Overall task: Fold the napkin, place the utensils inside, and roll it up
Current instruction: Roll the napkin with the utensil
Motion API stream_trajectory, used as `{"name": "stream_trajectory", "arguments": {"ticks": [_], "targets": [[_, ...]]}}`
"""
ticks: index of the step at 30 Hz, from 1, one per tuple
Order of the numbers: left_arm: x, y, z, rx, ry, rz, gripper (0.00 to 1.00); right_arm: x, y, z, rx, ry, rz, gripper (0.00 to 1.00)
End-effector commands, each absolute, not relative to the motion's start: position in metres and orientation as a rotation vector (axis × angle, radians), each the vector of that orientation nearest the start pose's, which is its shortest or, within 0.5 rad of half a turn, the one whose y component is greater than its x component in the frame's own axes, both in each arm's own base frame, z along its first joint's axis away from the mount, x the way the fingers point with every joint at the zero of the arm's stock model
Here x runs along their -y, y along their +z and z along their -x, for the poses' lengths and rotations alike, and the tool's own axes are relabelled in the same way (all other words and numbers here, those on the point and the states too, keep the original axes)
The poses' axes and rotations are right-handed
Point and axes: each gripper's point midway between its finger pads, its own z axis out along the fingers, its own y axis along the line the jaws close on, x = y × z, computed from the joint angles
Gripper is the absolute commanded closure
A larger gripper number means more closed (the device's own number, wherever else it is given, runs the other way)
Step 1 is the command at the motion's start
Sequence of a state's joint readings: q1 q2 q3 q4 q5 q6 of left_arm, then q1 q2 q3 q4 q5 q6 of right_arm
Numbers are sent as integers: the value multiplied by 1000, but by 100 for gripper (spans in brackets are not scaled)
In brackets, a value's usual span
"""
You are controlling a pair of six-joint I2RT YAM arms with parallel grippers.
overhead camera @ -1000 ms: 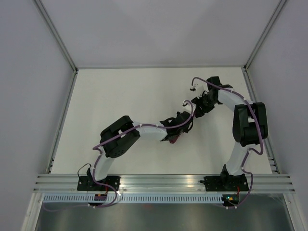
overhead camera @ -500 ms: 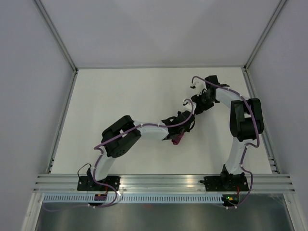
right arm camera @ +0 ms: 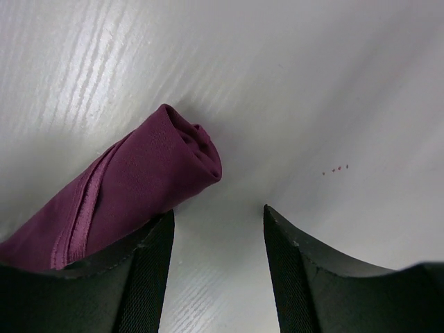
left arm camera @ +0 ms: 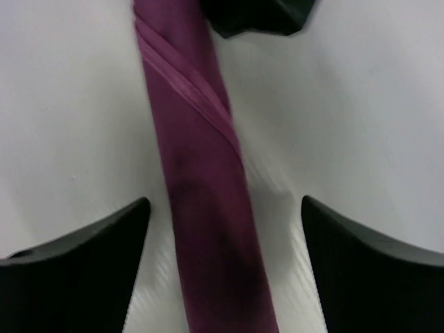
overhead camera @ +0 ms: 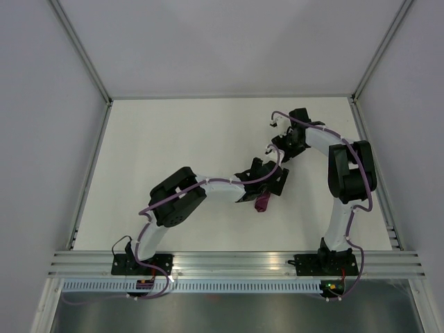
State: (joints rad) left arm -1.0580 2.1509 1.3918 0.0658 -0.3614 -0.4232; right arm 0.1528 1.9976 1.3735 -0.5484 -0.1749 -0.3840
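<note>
Rolled napkin [left arm camera: 201, 173] lies on the worktop [left arm camera: 361, 104] between the spread fingers of the empty left claw [left arm camera: 223, 205]. The right claw [right arm camera: 217, 212] gapes empty by one end. Soft, slippery, light: probably best pinched mid-roll.

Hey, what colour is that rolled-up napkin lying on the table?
The napkin is plain dark magenta-purple, seen best in the left wrist view.
</note>
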Motion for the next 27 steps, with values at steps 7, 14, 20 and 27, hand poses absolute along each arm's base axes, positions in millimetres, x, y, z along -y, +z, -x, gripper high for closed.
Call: {"name": "stream_trajectory", "arguments": {"ticks": [7, 14, 20, 27], "targets": [[397, -79, -244, -2532, -201, -658, 0, -86, -8, -415, -2664, 126, 762, 41], [391, -74, -254, -2530, -156, -574, 0, -90, -12, -420, -2666, 126, 773, 40], [389, -65, -266, -2520, -158, -491, 0, -100, -17, -426, -2662, 110, 800, 40], [375, -59, -277, -2526, -147, -426, 0, -104, -19, -430, -2655, 93, 804, 40]]}}
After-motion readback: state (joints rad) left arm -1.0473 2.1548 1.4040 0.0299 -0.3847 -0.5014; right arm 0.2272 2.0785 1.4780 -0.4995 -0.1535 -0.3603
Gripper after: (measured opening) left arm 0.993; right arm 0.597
